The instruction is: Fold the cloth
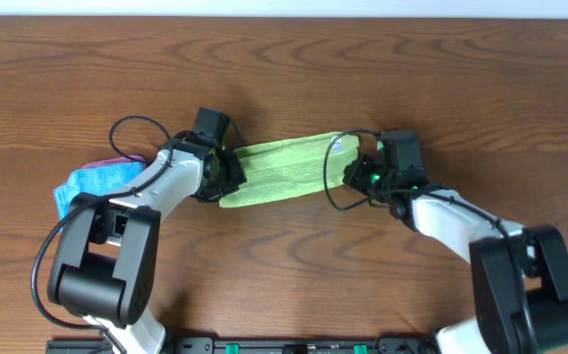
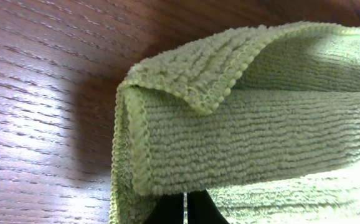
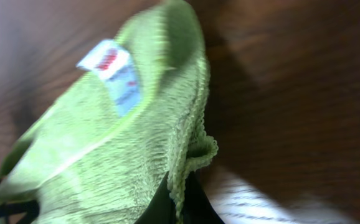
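The cloth (image 1: 284, 169) lay as a folded band across the middle of the desk (image 1: 284, 69), stretched between the two grippers. The left gripper (image 1: 233, 177) was clamped on its left end, where the layers doubled over, and the right gripper (image 1: 351, 172) was clamped on its right end, with the white tag (image 3: 114, 71) showing just past the fingers. A blue cloth (image 1: 92, 182) and a pink cloth (image 1: 117, 162) sat nearer the desk's left edge, beside the left arm

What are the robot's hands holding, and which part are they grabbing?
Both hold the green cloth: the left gripper pinches its left end, the right gripper its right end near the white tag.
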Robot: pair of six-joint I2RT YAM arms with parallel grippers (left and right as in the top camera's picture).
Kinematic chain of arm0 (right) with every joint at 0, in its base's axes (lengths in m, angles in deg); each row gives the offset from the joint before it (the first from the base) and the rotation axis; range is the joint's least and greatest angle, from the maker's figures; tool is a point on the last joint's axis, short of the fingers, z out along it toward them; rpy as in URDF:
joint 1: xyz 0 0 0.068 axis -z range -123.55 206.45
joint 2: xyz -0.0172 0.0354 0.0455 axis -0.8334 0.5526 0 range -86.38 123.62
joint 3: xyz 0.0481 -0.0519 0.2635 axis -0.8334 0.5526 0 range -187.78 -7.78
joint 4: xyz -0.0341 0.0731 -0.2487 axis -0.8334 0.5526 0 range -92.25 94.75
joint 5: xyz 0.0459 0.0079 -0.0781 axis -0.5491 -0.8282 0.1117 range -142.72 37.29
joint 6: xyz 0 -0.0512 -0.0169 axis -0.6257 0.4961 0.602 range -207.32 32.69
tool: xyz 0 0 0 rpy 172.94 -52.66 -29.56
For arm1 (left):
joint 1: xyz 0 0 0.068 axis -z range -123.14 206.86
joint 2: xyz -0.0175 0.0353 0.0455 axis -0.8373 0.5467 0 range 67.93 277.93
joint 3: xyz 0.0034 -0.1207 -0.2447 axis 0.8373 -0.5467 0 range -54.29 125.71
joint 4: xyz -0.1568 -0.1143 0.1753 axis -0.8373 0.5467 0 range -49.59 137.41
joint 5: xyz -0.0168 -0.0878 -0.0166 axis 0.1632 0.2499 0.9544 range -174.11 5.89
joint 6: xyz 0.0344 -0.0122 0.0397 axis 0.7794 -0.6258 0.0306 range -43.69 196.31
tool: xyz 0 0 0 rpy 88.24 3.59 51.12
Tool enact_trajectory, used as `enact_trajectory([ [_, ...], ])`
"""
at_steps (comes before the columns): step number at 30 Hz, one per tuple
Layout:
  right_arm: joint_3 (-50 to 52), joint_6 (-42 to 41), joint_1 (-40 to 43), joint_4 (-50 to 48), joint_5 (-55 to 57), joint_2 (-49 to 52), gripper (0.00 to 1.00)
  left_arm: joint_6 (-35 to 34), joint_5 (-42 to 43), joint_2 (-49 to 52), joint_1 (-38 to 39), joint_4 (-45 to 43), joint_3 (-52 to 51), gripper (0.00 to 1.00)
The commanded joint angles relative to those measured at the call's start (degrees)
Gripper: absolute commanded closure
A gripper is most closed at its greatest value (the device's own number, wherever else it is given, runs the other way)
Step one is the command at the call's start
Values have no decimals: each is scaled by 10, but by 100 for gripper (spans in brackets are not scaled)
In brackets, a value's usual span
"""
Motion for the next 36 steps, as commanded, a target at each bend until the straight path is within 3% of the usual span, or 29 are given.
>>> enact_trajectory([
  [1, 4, 11, -20, 1, 5, -24, 99, 10, -42, 16, -2, 7, 0, 95],
  [36, -57, 21, -156, -10, 18, -76, 99, 1, -49, 48, -2, -2, -1, 94],
])
